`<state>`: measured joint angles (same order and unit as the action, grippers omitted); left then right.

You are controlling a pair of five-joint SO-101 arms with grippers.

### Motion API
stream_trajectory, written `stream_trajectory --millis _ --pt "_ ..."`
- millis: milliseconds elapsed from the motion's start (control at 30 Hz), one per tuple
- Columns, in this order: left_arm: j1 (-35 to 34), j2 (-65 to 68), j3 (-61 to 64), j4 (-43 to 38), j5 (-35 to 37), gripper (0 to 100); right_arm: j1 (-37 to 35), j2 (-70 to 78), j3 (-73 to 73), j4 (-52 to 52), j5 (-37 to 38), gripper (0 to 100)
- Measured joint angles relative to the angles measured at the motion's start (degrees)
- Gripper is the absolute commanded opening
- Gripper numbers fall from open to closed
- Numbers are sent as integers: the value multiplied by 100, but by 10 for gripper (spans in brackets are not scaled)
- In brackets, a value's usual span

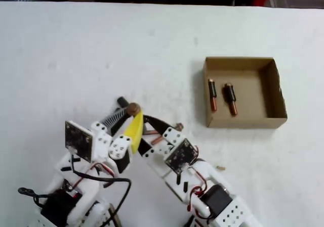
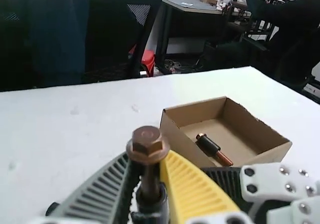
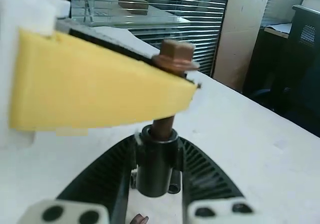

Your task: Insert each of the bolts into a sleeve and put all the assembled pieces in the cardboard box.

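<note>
Closest in the high view, left gripper [image 1: 129, 114] is clamping the bolt [image 1: 133, 108] upright, with the cardboard box [image 1: 243, 122] lying at three o'clock. Seen from the left wrist, the shaft is entering the sleeve [image 2: 150, 199], though its depth is staying hidden. Seen from the right wrist, right gripper [image 3: 157, 156] is pinching the sleeve directly below, axis vertical.

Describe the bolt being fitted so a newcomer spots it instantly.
Left of the cardboard box, find the hand with a yellow finger. It grips the bolt upright, copper hex head up, tip in a sleeve; the box's two pieces lie flat.
</note>
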<state>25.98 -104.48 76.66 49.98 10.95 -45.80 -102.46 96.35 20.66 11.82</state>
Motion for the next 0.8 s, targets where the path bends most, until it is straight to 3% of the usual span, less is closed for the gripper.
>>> stream_trajectory --millis 267,533,800 --pt "185 -9 88 290 -360 37 18 0 0 0 0 17" --pt "185 -9 97 290 -387 336 70 0 0 0 0 17" --pt "167 -9 88 290 -369 357 79 0 9 18 0 17"
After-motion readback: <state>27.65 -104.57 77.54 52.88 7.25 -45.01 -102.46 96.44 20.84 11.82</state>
